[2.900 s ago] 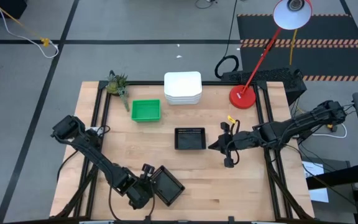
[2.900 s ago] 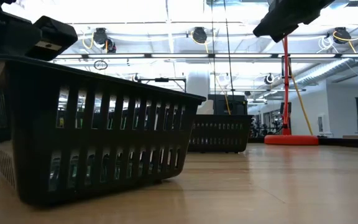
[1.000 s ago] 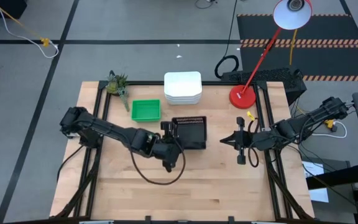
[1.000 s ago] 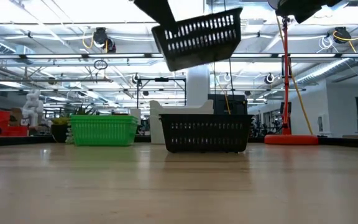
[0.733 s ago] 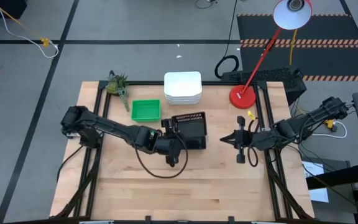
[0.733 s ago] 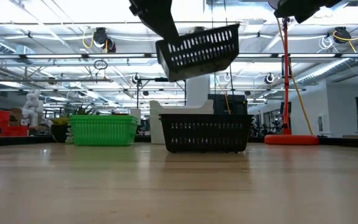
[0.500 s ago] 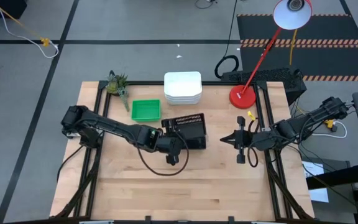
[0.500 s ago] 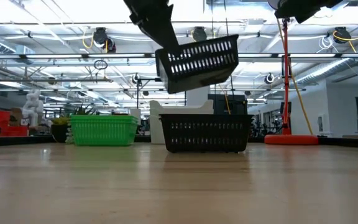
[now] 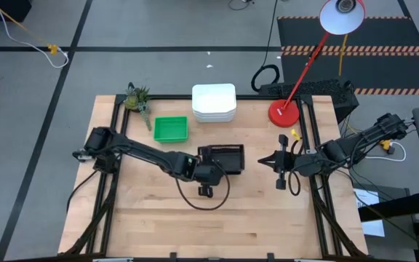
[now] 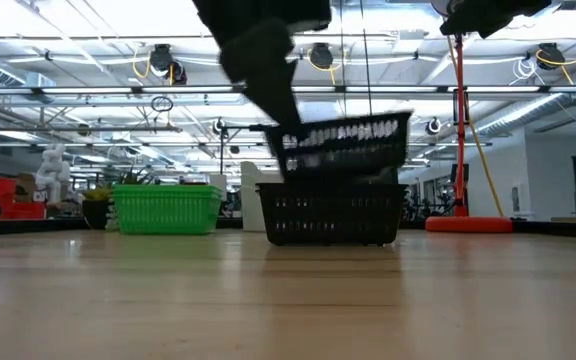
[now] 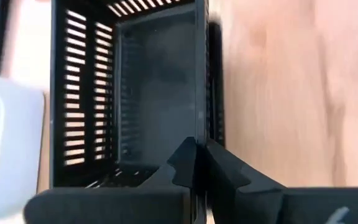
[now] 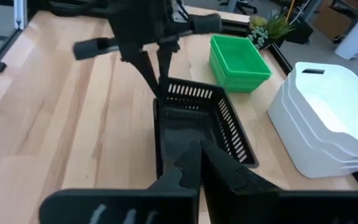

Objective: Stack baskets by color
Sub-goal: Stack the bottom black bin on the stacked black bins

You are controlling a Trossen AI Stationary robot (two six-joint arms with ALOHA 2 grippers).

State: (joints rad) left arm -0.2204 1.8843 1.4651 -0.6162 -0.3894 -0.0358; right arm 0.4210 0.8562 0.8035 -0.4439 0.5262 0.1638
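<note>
- The left gripper (image 9: 208, 163) is pinching the near wall of a black basket (image 9: 225, 154) between clenched jaws — the rim is sitting right between the fingers (image 11: 185, 163).
- The held basket is hanging just above a second black basket (image 10: 332, 216) at the table's middle.
- The right gripper (image 9: 265, 161) is hovering nearby, jaws clenched on nothing, just right of the black baskets.
</note>
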